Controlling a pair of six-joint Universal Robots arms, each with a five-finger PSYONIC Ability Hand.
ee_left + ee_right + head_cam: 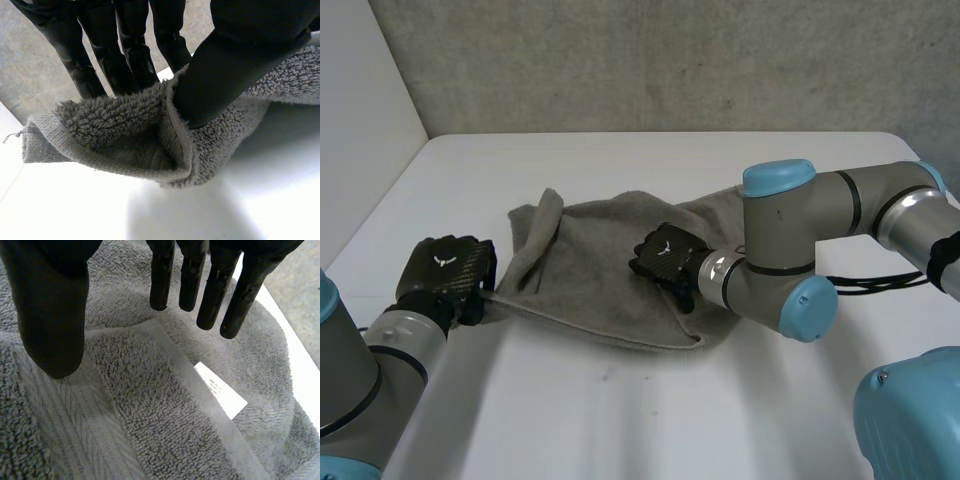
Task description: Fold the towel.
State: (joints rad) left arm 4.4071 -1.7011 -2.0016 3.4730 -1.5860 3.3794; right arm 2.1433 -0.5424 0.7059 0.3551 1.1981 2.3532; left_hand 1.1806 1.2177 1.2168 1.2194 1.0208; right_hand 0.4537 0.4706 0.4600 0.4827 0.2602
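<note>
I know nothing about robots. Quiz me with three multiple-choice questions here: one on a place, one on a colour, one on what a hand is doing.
1. Where is the right hand? A) over the towel's middle B) at its far corner C) clear of it
2. What colour is the towel? A) white B) grey C) blue
3. What is the left hand doing? A) lying flat, empty B) pinching the towel's edge C) curled on nothing
Answers: 1 A, its straight fingers hang over the cloth's middle; 2 B, grey on the white table; 3 B, thumb and fingers squeeze the cloth between them.
</note>
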